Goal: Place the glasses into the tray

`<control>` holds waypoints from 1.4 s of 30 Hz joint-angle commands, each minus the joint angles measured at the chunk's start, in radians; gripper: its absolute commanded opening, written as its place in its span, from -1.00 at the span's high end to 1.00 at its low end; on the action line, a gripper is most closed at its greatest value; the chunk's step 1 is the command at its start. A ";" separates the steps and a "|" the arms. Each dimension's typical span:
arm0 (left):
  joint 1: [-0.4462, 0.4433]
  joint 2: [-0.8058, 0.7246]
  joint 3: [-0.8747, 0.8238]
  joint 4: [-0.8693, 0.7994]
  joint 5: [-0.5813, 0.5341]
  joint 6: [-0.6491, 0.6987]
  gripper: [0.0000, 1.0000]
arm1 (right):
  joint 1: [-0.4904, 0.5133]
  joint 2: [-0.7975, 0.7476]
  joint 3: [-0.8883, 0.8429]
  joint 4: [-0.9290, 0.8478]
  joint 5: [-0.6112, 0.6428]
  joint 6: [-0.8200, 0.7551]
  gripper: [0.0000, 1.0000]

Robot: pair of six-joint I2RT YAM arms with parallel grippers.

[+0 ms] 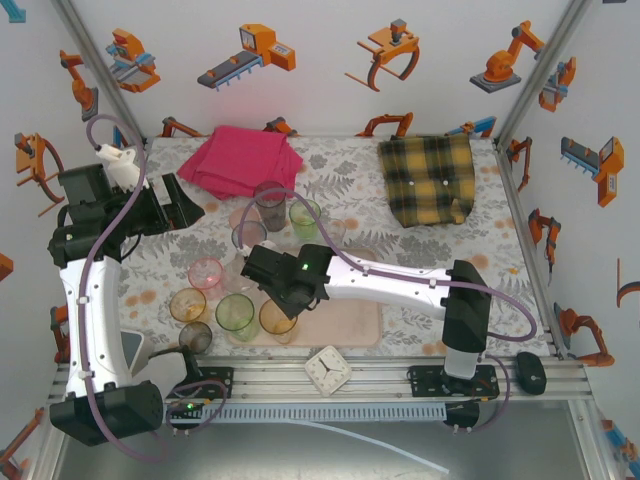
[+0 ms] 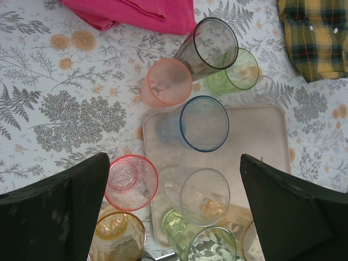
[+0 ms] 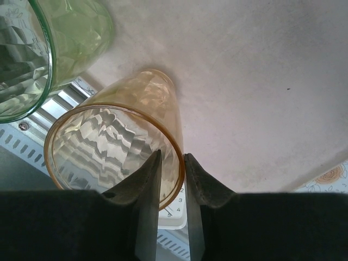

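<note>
At the near edge of the tray (image 3: 244,81), the right tool (image 3: 173,157) straddles the rim of the amber glass (image 3: 109,147), jaws barely apart; pinching or not, I cannot tell. Pulling away askew could snag and topple it. The left tool (image 2: 174,163) is spread and empty.

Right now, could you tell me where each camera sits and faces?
Top external: above and behind, facing down on the table; left arm, right arm show.
Left wrist: above glasses and tray, facing down; open left gripper shows.
Right wrist: low over the tray, facing an amber glass; right gripper astride its rim.
All three share the tray.
</note>
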 commanded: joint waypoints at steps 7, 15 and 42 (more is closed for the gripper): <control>0.005 -0.022 -0.003 0.013 0.021 -0.012 -0.94 | -0.006 0.003 0.009 0.036 -0.043 0.007 0.56; 0.005 -0.022 -0.004 0.015 0.022 -0.012 -0.94 | -0.020 -0.009 -0.015 0.044 -0.050 0.022 0.73; 0.005 -0.020 0.002 0.015 0.026 -0.016 -0.94 | -0.021 -0.030 -0.005 -0.016 -0.016 0.025 0.68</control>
